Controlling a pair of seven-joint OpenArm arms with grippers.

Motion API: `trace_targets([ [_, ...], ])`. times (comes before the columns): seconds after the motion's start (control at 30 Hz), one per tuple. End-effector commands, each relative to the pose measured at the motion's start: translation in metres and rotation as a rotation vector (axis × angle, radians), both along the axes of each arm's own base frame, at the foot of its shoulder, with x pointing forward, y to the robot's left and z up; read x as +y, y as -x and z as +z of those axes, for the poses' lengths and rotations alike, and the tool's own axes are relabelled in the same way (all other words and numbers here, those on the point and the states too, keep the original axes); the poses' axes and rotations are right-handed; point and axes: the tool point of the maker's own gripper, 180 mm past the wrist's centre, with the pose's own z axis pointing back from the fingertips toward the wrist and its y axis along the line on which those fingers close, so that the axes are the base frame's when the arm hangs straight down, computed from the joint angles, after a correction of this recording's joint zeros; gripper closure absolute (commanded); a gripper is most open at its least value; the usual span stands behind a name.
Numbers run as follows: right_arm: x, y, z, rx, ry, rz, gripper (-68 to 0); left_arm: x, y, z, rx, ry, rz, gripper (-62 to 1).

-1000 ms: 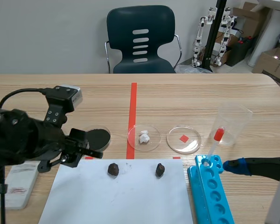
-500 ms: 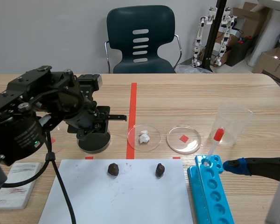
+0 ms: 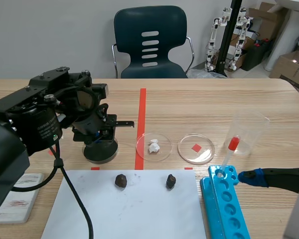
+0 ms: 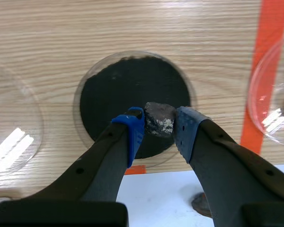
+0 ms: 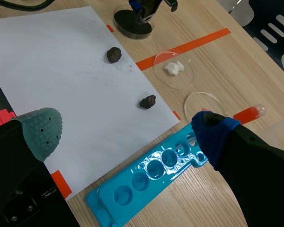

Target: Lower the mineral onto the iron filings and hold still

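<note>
Your left gripper (image 4: 158, 128) pinches one mineral (image 4: 160, 118) over the one dish (image 4: 77, 97) of filings (image 4: 125, 90). Two stones (image 3: 120, 180) lie near it on paper (image 3: 139, 211); your right gripper (image 5: 127, 131) stands wide.

Clear dishes (image 4: 19, 137) flank the filings dish (image 4: 77, 103); bare table (image 4: 132, 23) ahead.

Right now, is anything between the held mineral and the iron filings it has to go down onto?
Nothing visible. The left gripper holds the mineral right over the iron filings in their dish; whether it already touches them is unclear.
</note>
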Motion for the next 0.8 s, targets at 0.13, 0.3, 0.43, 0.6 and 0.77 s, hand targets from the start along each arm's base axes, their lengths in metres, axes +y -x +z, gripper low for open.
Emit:
trace_targets([
  [0.13,0.004,-0.005,0.012,-0.035,-0.027,0.003,-56.9,0.002,-0.011,0.008,-0.023,-0.003,0.014,-11.5],
  [0.3,0.004,-0.005,0.012,-0.035,-0.027,0.003,-56.9,0.0,-0.01,0.004,-0.003,-0.002,0.019,-11.5],
  [0.43,0.004,-0.005,0.012,-0.035,-0.027,0.003,-56.9,-0.001,-0.01,0.002,0.004,-0.002,0.02,-11.5],
  [0.6,0.004,-0.005,0.012,-0.035,-0.027,0.002,-56.9,0.002,-0.009,-0.001,0.02,-0.008,0.026,-11.5],
  [0.77,0.004,-0.005,0.012,-0.035,-0.027,0.002,-56.9,0.005,-0.007,-0.006,0.032,-0.015,0.032,-11.5],
])
